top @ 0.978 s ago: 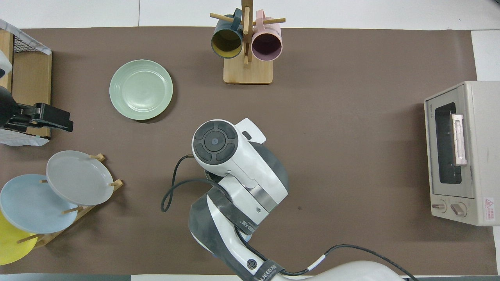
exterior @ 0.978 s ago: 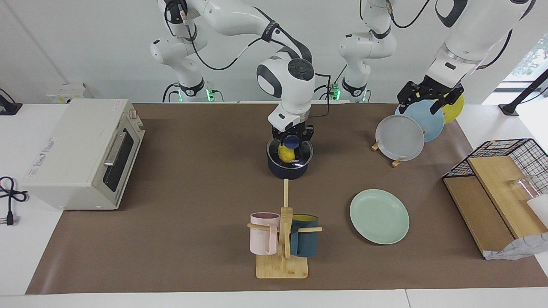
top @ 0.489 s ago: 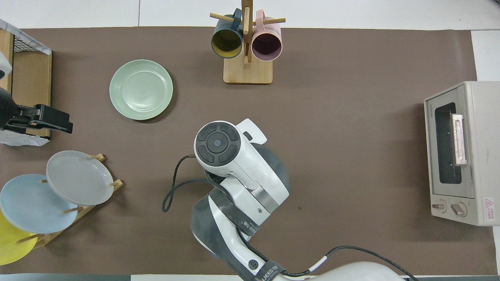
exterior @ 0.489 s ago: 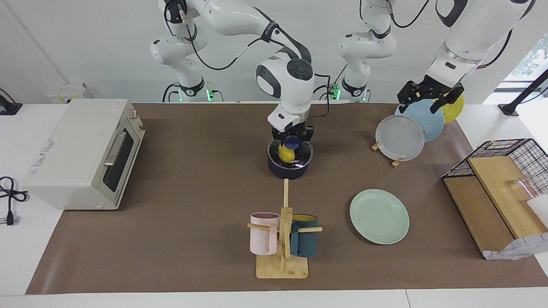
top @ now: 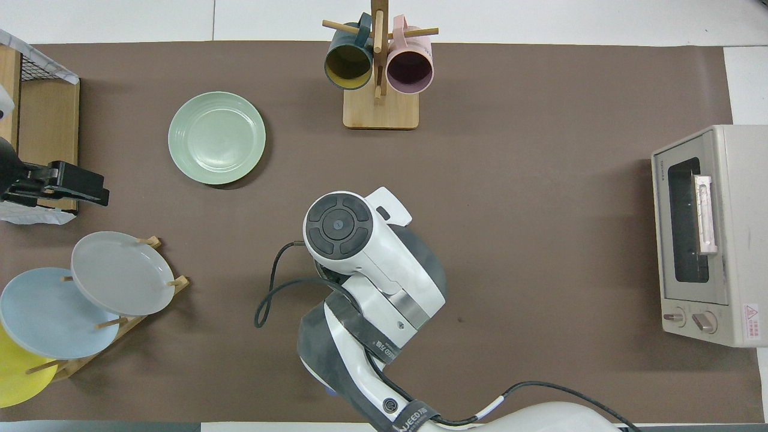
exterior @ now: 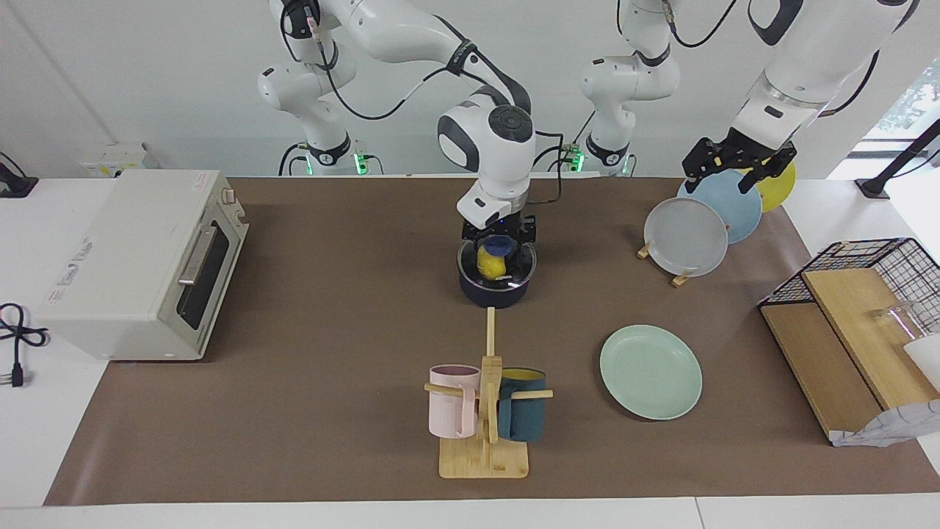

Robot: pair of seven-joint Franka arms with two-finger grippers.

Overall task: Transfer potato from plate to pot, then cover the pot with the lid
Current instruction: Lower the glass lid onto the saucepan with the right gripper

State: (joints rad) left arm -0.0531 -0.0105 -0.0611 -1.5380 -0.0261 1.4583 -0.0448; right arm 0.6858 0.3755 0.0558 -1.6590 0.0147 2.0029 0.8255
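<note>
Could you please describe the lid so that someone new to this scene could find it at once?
Start at the toaster oven at the right arm's end of the table and move toward the middle, to the dark blue pot under the right gripper. The lid sits on that pot. It is clear glass with a blue knob, and the yellow potato shows through it.

High facing camera across table, steep overhead camera above robots, both covering the tabletop (exterior: 330, 367)
</note>
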